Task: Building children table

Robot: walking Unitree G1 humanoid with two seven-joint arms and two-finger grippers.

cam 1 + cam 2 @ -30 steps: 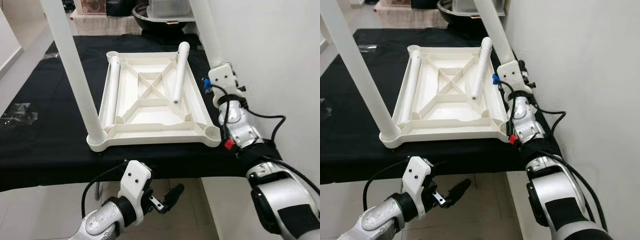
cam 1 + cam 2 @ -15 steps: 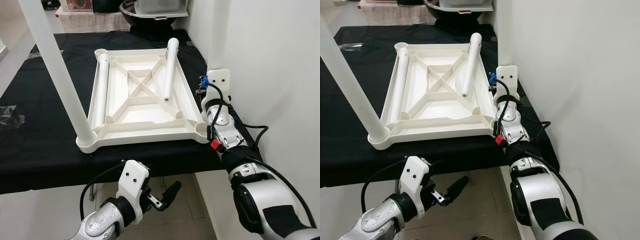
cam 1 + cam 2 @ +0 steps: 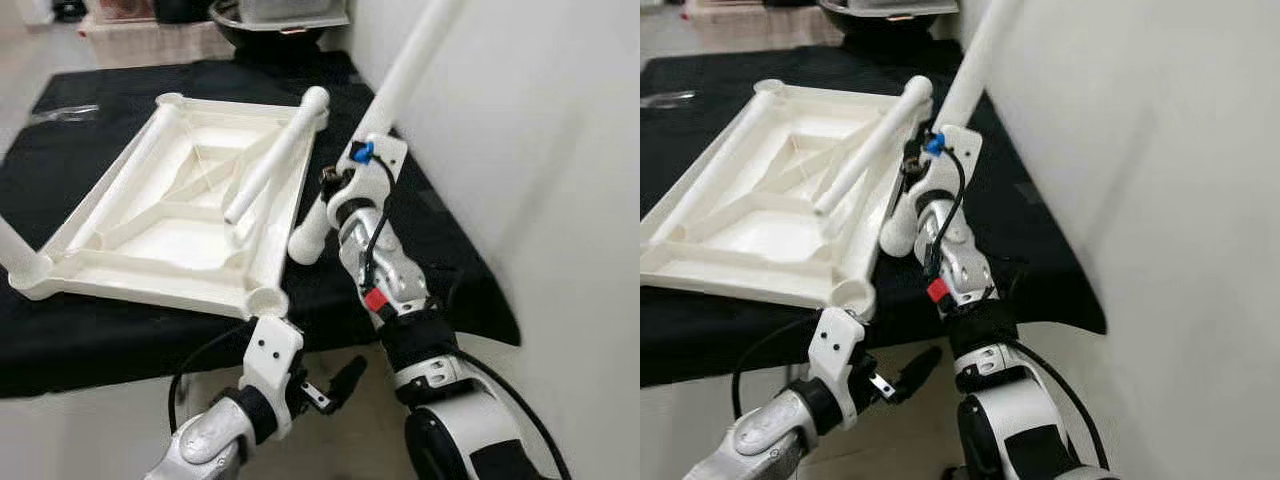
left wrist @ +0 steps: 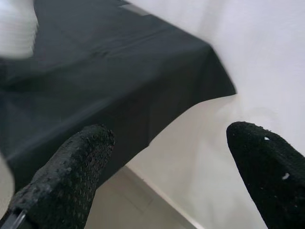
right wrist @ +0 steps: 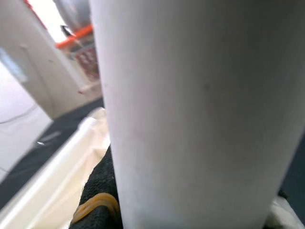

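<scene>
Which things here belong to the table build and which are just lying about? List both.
Job:
- white plastic upturned tabletop on the black cloth
- two loose white tube legs lying in it
- white tube leg held by the right end effector

Lying about:
- dark metal bowl behind
- clear plastic wrapper
- left end effector, idle in front of the table edge

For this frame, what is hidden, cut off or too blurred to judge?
- Right gripper: its fingertips sit behind the held table leg, whose top leaves the eye views' upper edge.
- Right wrist view: that leg blocks nearly everything; the background is blurred.
- Tabletop: its near-left corner and the leg standing there are cut by the left eye view's edge.
- Left gripper: the white object at the frame's corner is too blurred to identify.
</scene>
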